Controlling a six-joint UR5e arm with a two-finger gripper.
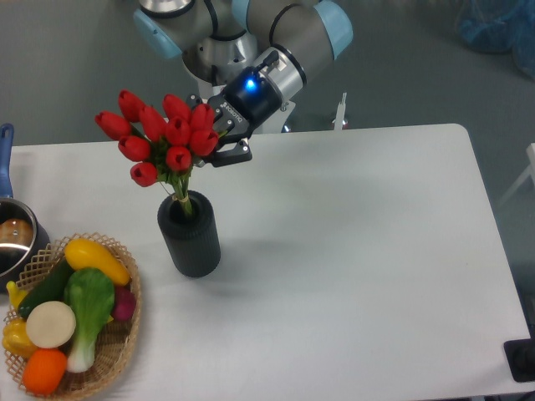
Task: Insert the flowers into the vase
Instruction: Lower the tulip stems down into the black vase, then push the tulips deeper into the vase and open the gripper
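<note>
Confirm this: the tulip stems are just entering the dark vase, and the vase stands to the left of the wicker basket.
Wrong side. The camera view shows the vase to the right of the wicker basket, not the left. The rest holds: the stems of the tulips do reach into the vase's mouth, with the gripper beside the buds.

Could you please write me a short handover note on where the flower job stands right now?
End effector: right beside the red buds, at their right side; whether it grips them cannot be told.
Flowers: stems just entering the vase mouth, bunch leaning left.
Vase: upright on the table, right of the wicker basket.
Under way: stems being lowered into the vase.
Left: probably release and retract.
</note>
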